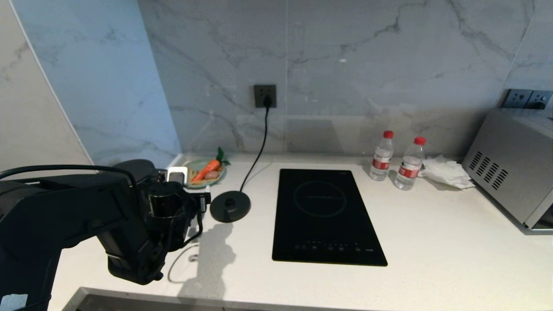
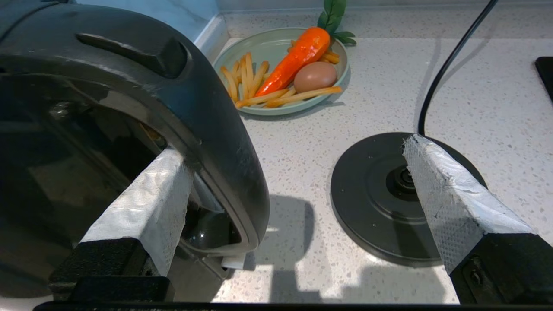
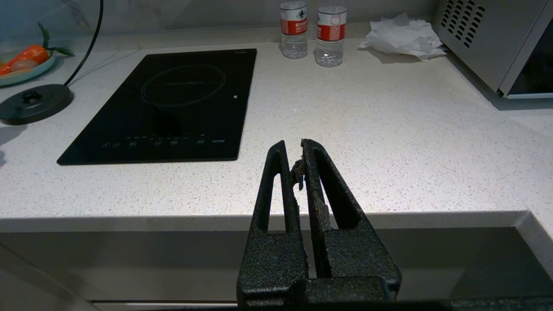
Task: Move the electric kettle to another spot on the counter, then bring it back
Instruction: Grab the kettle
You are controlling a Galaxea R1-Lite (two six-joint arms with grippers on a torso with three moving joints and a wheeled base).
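Left gripper (image 2: 298,190) fingers spread wide — one padded finger (image 2: 142,207) threaded through the kettle (image 2: 108,129) handle loop, the other out over the base disc (image 2: 371,203), neither pinching. The kettle stands on the counter (image 1: 432,242) near its left end, just beside the disc and off it, towards the front edge. Judged step: kettle parked at its second spot and let go, or about to be re-gripped; either way the return leg is not done. Next move calls for closing on the handle, lifting straight, and centring the kettle over the disc's pin without snagging the cord (image 1: 259,147).

Right gripper (image 3: 300,168) fingers pressed together, empty, hanging off the front edge — idle.

Left wrist view alone shows the handle threading and the plate (image 2: 268,47) with carrot, egg and fries up close. In the head view the arm hides the kettle almost fully, but it shows hob (image 1: 324,216), bottles (image 1: 382,155), microwave (image 1: 510,164) at the right end.
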